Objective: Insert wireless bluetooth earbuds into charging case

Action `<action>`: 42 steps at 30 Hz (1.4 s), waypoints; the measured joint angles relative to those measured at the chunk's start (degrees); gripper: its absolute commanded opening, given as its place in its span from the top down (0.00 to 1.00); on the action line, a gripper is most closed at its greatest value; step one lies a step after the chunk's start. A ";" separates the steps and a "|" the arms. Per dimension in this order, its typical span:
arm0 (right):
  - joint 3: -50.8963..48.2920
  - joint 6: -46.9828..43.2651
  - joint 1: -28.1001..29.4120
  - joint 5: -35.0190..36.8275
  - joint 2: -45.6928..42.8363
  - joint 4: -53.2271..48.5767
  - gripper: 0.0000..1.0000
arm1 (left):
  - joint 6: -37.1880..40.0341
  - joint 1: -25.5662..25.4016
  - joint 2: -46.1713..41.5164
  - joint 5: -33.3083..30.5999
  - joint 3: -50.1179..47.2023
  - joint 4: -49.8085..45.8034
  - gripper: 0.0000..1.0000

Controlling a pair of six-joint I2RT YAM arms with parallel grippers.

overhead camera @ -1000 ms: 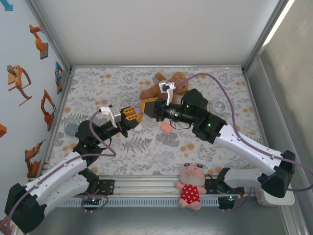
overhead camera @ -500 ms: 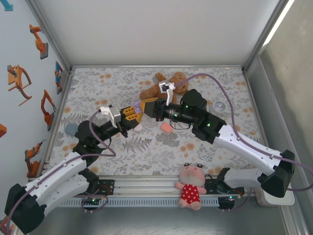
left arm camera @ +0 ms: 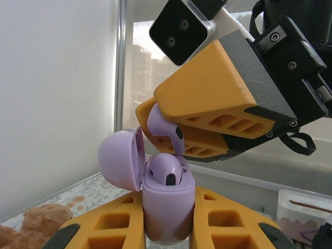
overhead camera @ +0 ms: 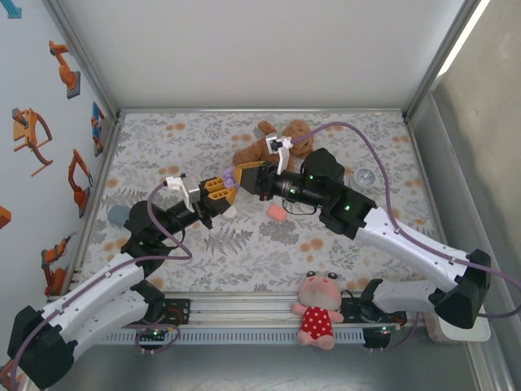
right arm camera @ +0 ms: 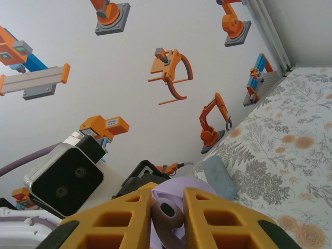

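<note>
Left gripper (left arm camera: 167, 201) is clamped on the lower body of the lilac charging case (left arm camera: 167, 212) and holds it upright between its orange fingers (left arm camera: 104, 228), off the table. The case lid (left arm camera: 120, 158) is hinged open to the left in the left wrist view. The seated earbud (left arm camera: 166, 171) sits in the case with its dark tip facing the camera. Right gripper (left arm camera: 154, 110) comes in from upper right with its fingers pinched on the held earbud (left arm camera: 163, 127). This one is pale purple, stem pointing down, just above the open case mouth and right by the seated earbud; can't tell if they touch. In the right wrist view the right gripper (right arm camera: 167, 199) has the held earbud (right arm camera: 166, 212) squeezed between its pads, with the lilac lid (right arm camera: 181, 187) just behind. From the top camera the left gripper (overhead camera: 216, 191) and the right gripper (overhead camera: 244, 177) meet tip to tip above the middle of the floral table (overhead camera: 163, 147), and the charging case (overhead camera: 230, 175) shows as a purple spot between them. A brown teddy bear (overhead camera: 273, 142) lies just behind the grippers. A small pink item (overhead camera: 278, 213) is on the table under the right arm, neither case nor bud. A grey-blue pad (overhead camera: 118, 213) is near the left edge, and a plush doll in a red dress (overhead camera: 317, 311) rests on the front rail.
</note>
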 measured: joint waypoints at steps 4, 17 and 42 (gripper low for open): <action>0.07 -0.02 0.00 0.00 0.33 0.33 0.78 | -0.79 -0.35 0.76 -0.02 0.00 1.03 0.99; 0.92 -0.04 0.22 0.20 1.20 0.72 0.78 | -2.43 -1.18 3.78 -0.11 -0.02 4.09 0.99; 0.92 -2.93 0.33 3.15 0.17 -2.97 0.77 | -2.67 -1.51 3.72 -1.33 -0.33 4.63 0.99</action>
